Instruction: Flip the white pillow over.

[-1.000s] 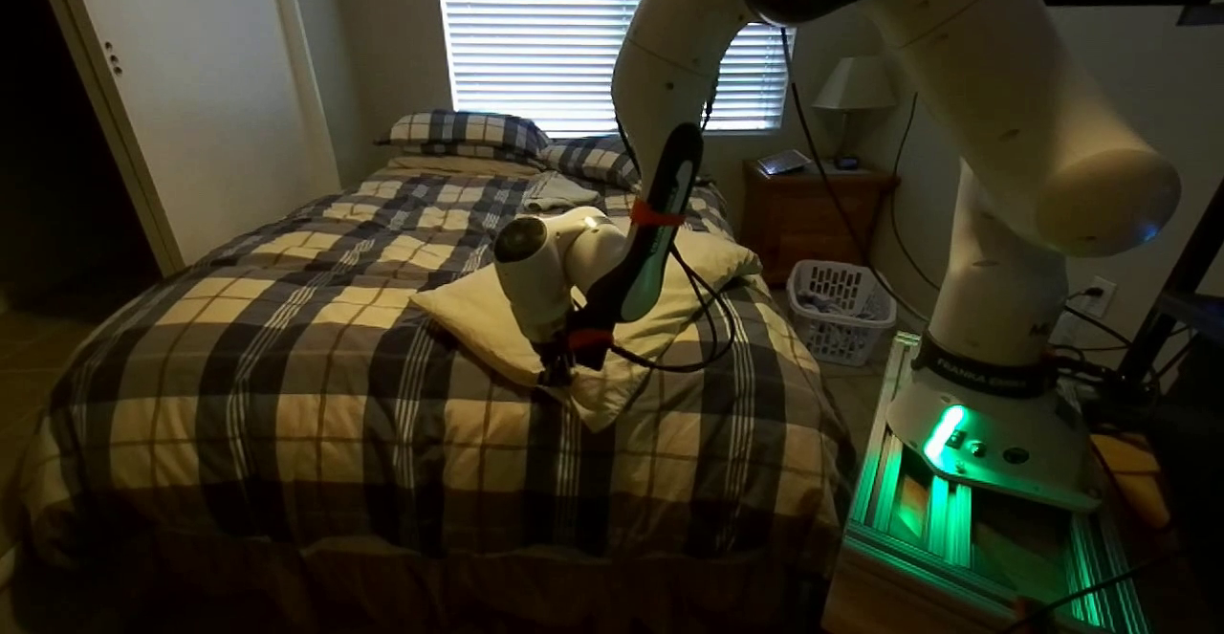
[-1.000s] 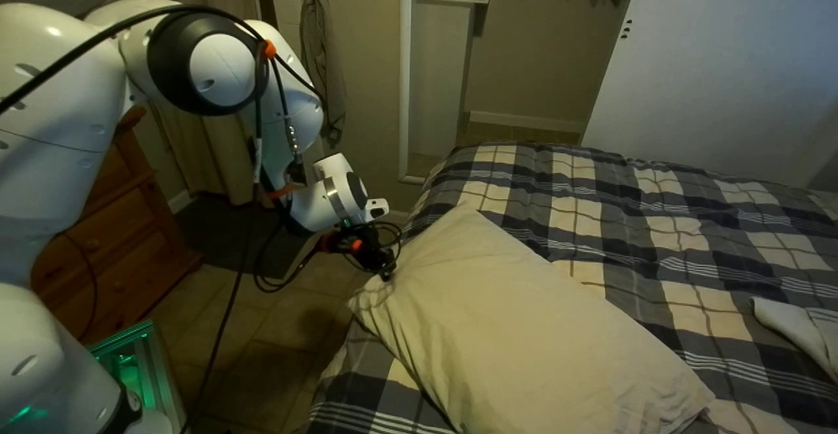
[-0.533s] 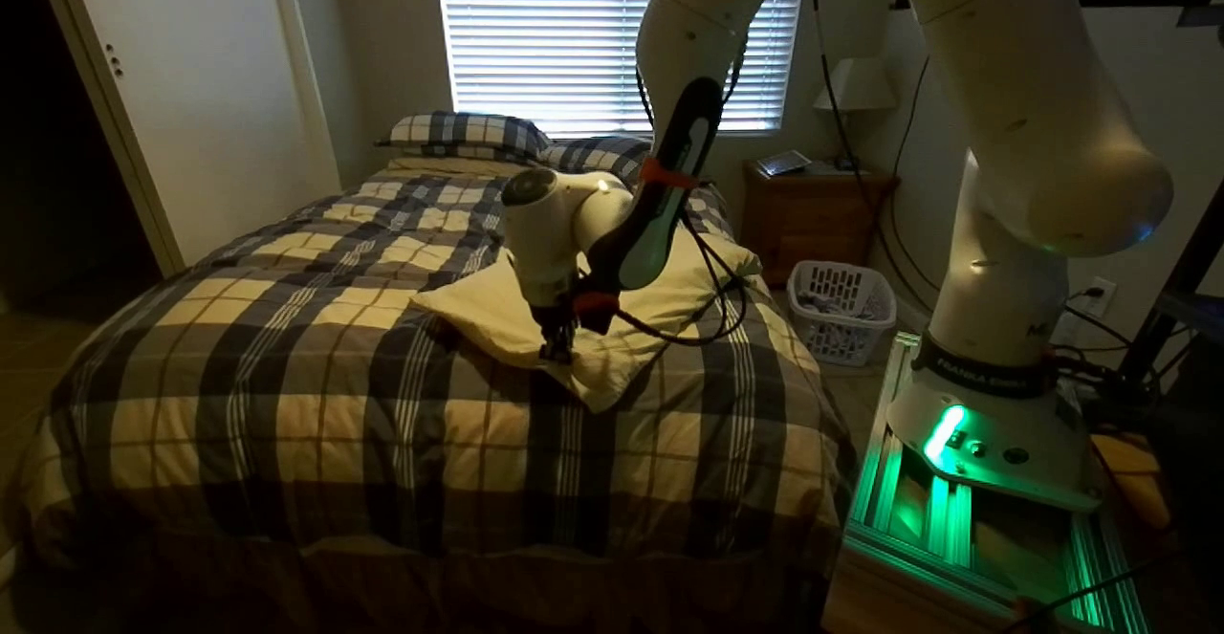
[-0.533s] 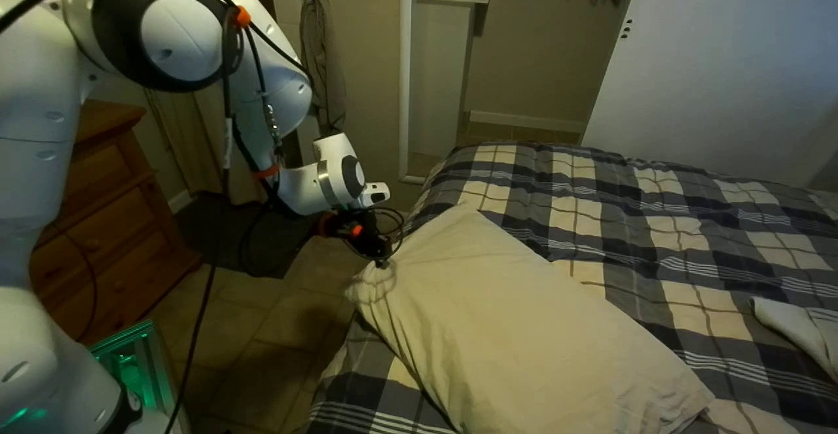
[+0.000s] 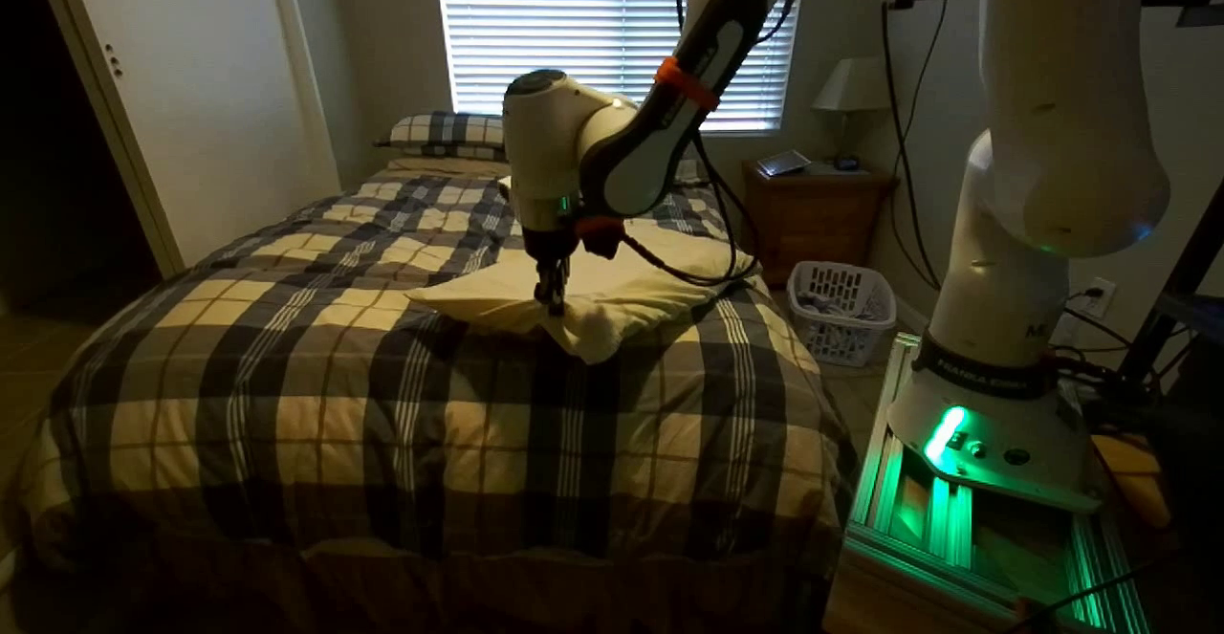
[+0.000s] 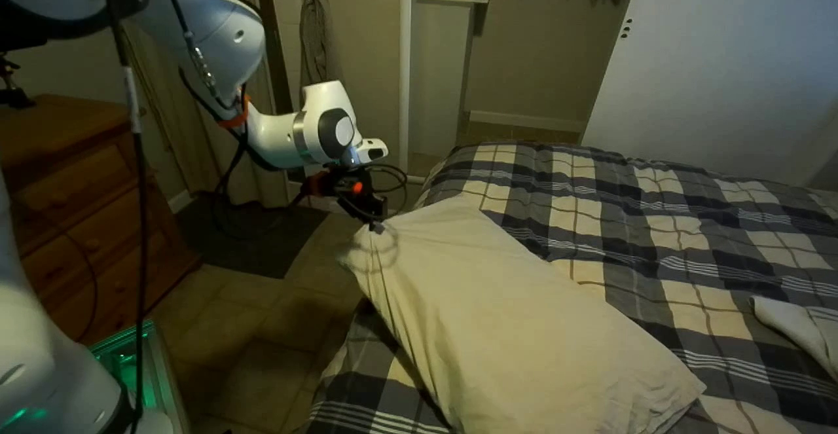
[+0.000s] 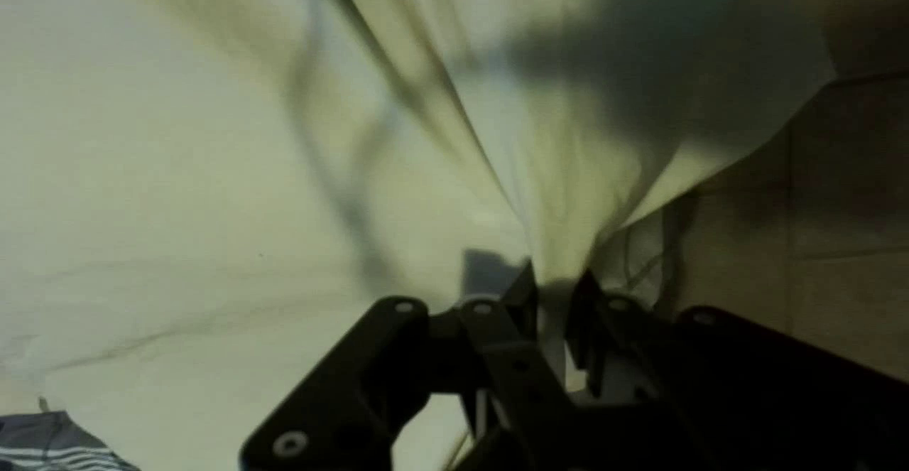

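Note:
The white pillow (image 5: 641,280) lies slantwise on the plaid bedspread (image 5: 335,424), near the bed's corner. In an exterior view the pillow (image 6: 517,323) has one end raised off the bed, with folds running up to my gripper (image 6: 376,226). The gripper (image 5: 553,305) points down above the bed. In the wrist view the gripper (image 7: 557,286) has a bunched fold of the pillow (image 7: 213,172) pinched between its two fingertips. A loose corner hangs beside the pinch, over the floor side. The pillow's underside is hidden.
Plaid pillows (image 5: 449,134) lie at the head of the bed. A folded pale cloth (image 6: 795,332) lies on the bedspread. A white laundry basket (image 5: 841,314) and a nightstand (image 5: 818,218) stand beside the bed. A wooden dresser (image 6: 85,205) stands behind the arm.
My gripper has risen, pulling the held part of the pillow up with it. The pillow's near end has lifted and its hanging corner has come up. The far end has shifted slightly.

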### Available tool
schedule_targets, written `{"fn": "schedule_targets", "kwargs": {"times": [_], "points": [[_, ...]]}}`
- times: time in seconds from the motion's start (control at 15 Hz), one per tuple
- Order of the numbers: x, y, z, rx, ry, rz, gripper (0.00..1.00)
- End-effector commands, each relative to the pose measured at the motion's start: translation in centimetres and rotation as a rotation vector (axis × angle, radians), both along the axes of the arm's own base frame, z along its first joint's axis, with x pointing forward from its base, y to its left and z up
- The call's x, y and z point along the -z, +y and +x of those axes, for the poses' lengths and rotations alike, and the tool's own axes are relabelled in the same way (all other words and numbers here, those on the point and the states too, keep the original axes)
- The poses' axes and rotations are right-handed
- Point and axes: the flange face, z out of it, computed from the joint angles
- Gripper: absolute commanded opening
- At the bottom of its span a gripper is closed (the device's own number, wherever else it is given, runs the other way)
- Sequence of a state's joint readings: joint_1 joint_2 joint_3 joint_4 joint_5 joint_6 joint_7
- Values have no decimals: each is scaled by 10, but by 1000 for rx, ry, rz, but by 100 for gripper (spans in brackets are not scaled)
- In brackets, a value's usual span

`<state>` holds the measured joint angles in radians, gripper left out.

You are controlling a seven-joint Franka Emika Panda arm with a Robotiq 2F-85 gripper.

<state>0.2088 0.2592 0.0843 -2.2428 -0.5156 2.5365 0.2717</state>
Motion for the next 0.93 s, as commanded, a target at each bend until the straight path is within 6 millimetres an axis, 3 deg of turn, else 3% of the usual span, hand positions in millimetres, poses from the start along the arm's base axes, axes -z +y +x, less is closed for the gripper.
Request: {"fn": "schedule_targets", "kwargs": {"times": [0.0,0.4,0.87], "points": [[-73,23,-14,-82,9,58,2],[-182,55,-17,-229,-7,49,2],[-286,74,-27,-333,-41,-8,2]]}}
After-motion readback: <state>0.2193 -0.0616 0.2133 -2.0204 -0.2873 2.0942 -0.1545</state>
